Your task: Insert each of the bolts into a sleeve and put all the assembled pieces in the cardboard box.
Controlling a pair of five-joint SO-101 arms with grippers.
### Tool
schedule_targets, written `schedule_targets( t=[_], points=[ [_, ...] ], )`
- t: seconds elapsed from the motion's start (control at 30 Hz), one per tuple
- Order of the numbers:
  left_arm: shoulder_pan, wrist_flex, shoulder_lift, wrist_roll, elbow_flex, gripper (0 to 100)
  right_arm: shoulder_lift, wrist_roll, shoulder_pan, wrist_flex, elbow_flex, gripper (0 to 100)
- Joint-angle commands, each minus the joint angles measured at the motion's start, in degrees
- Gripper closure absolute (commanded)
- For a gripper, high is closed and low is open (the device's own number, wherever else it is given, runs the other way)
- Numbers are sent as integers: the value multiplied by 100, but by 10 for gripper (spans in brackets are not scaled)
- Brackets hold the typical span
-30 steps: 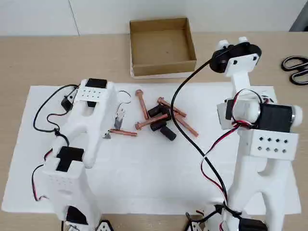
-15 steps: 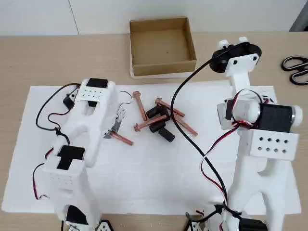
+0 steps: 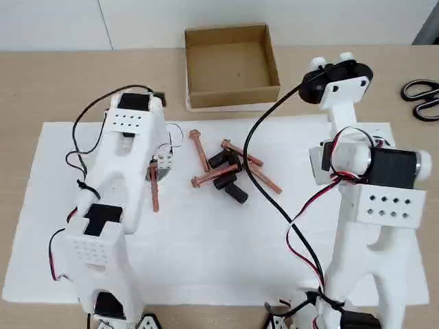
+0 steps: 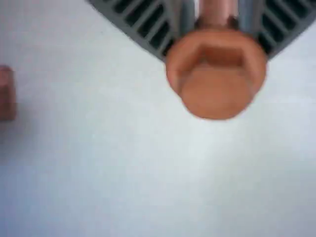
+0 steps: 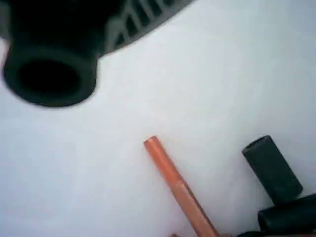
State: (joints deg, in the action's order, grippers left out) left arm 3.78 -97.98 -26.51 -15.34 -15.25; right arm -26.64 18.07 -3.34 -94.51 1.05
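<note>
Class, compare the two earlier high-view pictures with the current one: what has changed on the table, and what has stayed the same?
The left gripper, shut on a bolt, swung it from lying crosswise to pointing toward the table's near edge, and drew slightly away from the pile of bolts and sleeves. That pile, the right arm and the cardboard box stayed put.
</note>
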Motion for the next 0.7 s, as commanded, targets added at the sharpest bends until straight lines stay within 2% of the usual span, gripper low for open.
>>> schedule_targets(
  t=[0.0,0.3,0.5,0.67],
  points=[
    [167,-70,35,1574,-215,994,-224,9,22,57,-299,995],
    [211,387,-976,1371,-242,991,-224,9,22,57,-299,995],
    [202,369,-993,1363,-356,905,-224,9,4,57,-299,995],
    [211,387,-1011,1363,-347,904,-224,9,-4,66,-299,995]
  ],
)
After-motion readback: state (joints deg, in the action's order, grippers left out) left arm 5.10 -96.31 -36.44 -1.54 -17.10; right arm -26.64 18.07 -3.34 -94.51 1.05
